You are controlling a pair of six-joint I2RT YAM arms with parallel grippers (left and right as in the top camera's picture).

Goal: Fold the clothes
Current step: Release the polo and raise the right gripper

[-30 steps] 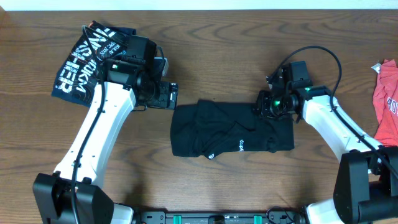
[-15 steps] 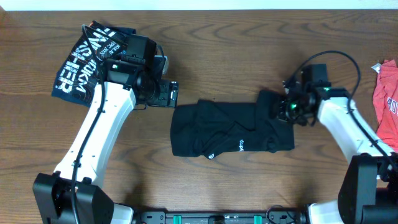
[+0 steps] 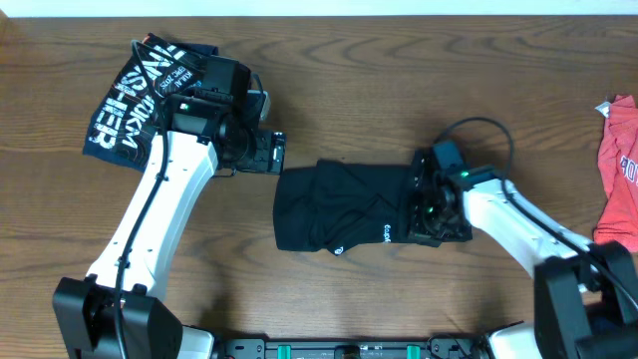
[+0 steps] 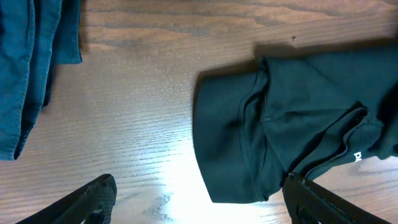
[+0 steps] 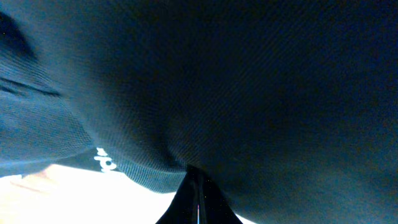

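Note:
The black T-shirt (image 3: 339,204) lies folded into a rough rectangle at the table's middle, its small white logo and text near the front edge. My right gripper (image 3: 424,204) rests on the shirt's right part. In the right wrist view its jaws (image 5: 198,180) are shut tight, their tip against the dark fabric (image 5: 249,81) by a hem; no cloth shows between them. My left gripper (image 3: 277,152) hangs open just beyond the shirt's back left corner. In the left wrist view its wide-spread fingers (image 4: 99,196) frame the shirt's left end (image 4: 249,143), holding nothing.
A navy printed garment (image 3: 135,95) lies at the back left, partly under the left arm, and shows at the left edge (image 4: 31,68) of the left wrist view. A red garment (image 3: 620,160) lies at the far right edge. Bare wood surrounds the shirt.
My right gripper has shut, swung out to the right, then come back and down onto the shirt's right part. The left arm has stayed still and open.

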